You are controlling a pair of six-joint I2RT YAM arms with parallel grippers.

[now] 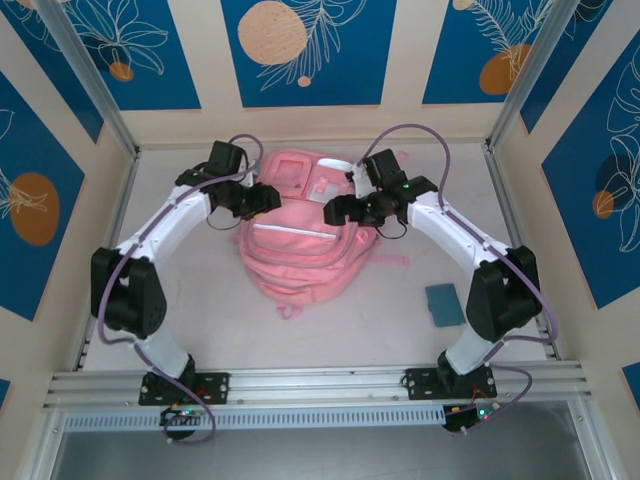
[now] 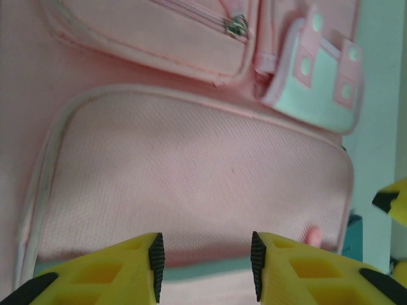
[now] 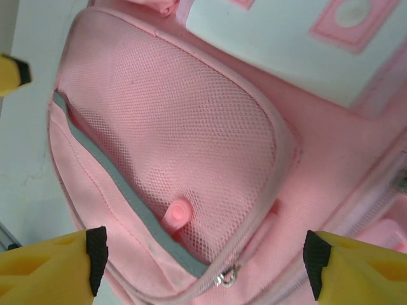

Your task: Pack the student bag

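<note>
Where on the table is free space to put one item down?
Bare table: between the student bag and the near rail, left of the teal pad. Crowded above the bag, where the left gripper and right gripper hover.

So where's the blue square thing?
The blue square thing lies on the table, right of the bag, near the right arm, in the top view.

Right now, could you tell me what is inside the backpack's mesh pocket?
A small pink rounded piece shows at the mesh pocket opening; anything deeper in the student bag is covered.
</note>
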